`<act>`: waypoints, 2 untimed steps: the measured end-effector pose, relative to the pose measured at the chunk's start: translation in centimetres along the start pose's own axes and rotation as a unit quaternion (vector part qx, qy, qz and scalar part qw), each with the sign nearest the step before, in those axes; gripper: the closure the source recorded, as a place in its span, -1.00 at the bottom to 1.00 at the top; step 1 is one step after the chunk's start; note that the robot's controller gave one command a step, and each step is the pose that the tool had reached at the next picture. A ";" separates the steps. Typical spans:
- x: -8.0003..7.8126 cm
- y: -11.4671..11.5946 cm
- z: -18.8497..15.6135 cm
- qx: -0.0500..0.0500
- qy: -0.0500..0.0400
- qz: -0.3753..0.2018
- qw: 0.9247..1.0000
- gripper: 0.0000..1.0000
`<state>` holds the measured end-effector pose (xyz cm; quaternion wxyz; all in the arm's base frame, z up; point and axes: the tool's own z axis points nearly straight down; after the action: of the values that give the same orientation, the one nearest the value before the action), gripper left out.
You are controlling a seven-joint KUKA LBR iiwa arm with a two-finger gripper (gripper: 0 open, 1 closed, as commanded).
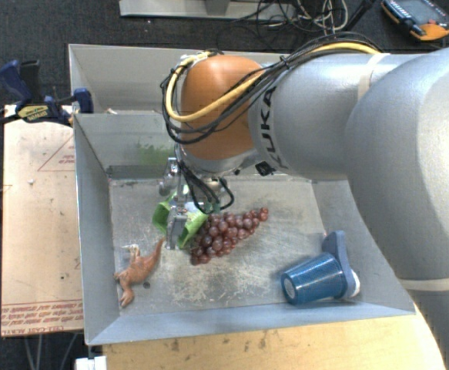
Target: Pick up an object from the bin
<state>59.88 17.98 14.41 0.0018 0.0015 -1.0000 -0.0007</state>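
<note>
My gripper is down in the middle of the bin, left of centre, right on a small green cup. Green shows on both sides of the gripper's tip. A bunch of dark purple toy grapes lies against the green cup on its right and stretches toward the bin's middle. An orange-brown toy dinosaur lies just lower left of the gripper, its tail pointing up at it, a short gap between them.
A blue cup lies on its side near the front right corner, mouth to the right. The arm and its orange cover hang over the back half of the bin. Bare floor lies between the grapes and the cup.
</note>
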 end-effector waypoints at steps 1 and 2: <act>-0.1 -0.1 -0.3 0.000 -0.002 0.001 1.000 -1.00; -2.2 -1.7 3.4 -0.002 -0.006 0.014 1.000 -1.00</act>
<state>62.11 16.31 11.04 -0.0043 -0.0123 -0.9999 -0.0031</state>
